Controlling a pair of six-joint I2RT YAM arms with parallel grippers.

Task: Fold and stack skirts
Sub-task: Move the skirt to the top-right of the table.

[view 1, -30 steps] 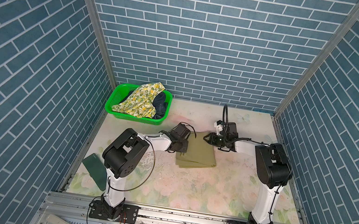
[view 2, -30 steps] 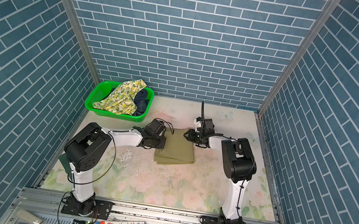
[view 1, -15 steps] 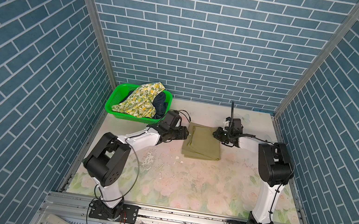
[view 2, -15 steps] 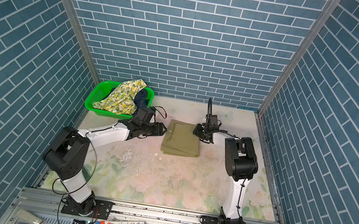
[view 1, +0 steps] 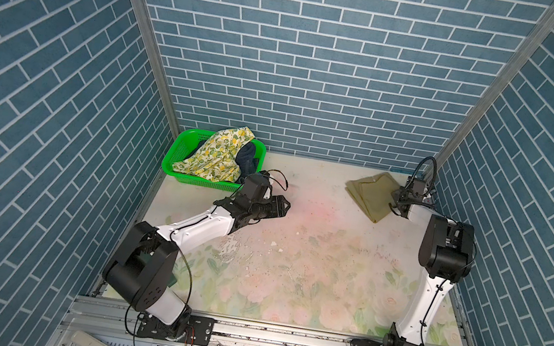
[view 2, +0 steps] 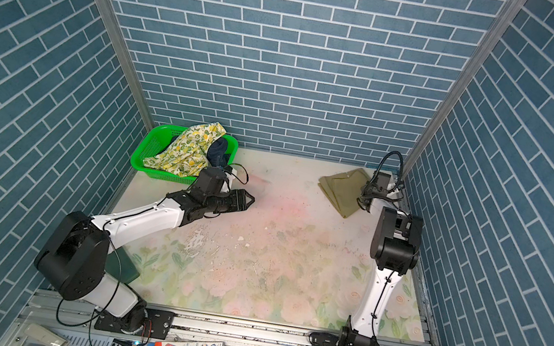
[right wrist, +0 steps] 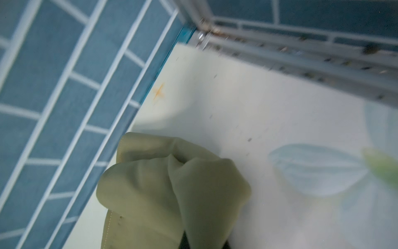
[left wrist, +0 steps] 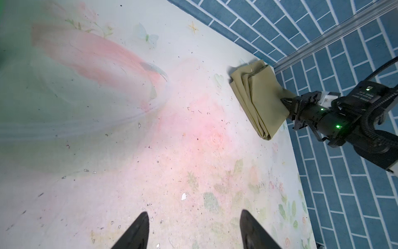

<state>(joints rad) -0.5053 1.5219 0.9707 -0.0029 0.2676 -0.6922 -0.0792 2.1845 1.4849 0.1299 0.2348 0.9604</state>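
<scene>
Left wrist view: right pincer [left wrist: 284, 104] clamps khaki skirt [left wrist: 258, 97]; left pincer [left wrist: 193, 213] spread, empty.

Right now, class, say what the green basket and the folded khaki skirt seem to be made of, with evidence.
The green basket: likely moulded plastic, glossy, uniform bright colour, rigid mesh walls. The khaki skirt: woven cloth, fibre unclear, matte; soft layered folds and a stitched seam.
</scene>
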